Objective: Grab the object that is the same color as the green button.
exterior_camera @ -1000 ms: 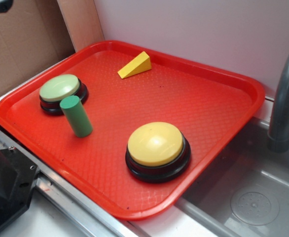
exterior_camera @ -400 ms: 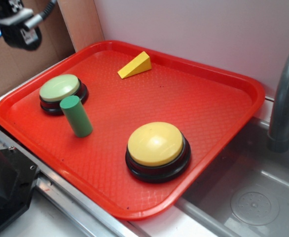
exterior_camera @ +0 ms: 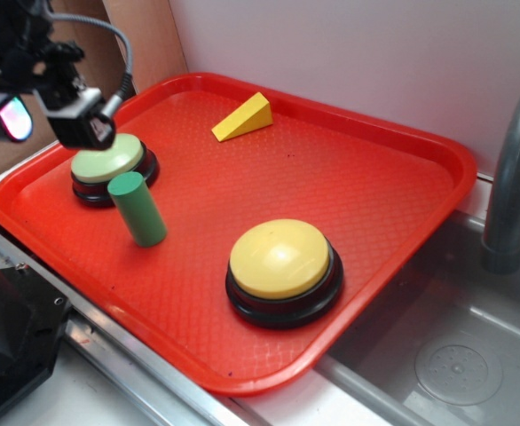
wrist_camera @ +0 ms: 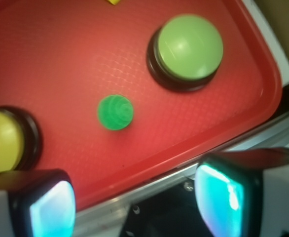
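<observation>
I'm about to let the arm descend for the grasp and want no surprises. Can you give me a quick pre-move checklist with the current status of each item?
1. Target identified: the green cylinder matches the green button in color. Ok.
2. Cylinder upright on the red tray, top face visible in the wrist view. Ok.
3. Gripper empty, fingers spread. Ok.
4. Gripper centered over the cylinder: it sits off to the tray's edge. Not ok.
5. Room around the cylinder: apart from the green button, the yellow button and the yellow wedge. Ok.
6. Height left above the cylinder: several centimeters.
</observation>
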You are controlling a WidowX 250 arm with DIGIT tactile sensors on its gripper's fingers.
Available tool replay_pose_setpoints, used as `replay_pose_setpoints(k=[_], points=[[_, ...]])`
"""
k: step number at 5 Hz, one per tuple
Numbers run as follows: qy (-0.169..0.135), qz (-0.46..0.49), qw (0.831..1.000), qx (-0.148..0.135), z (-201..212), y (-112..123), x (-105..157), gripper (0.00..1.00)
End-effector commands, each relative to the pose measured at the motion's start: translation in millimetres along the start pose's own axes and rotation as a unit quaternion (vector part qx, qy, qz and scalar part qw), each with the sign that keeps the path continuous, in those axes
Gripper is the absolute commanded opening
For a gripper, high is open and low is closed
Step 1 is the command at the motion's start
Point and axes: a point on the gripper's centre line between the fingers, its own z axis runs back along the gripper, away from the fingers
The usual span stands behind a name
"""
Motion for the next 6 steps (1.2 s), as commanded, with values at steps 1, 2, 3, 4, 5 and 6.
replay_pose_setpoints(k=[1, 2, 3, 4, 5, 6], points=[[-0.050, 0.030, 0.998, 0.003, -38, -8, 3, 1.00], [-0.058, 0.023, 0.998, 0.004, -51, -13, 6, 1.00], [-0.068, 0.011, 0.998, -0.002, -58, -21, 11, 1.00], [-0.072, 0.014, 0.997, 0.004, -66, -18, 17, 1.00], [-0.071, 0.016, 0.997, 0.016, -76, -17, 29, 1.00], [-0.073, 0.019, 0.997, 0.022, -85, -16, 36, 1.00]])
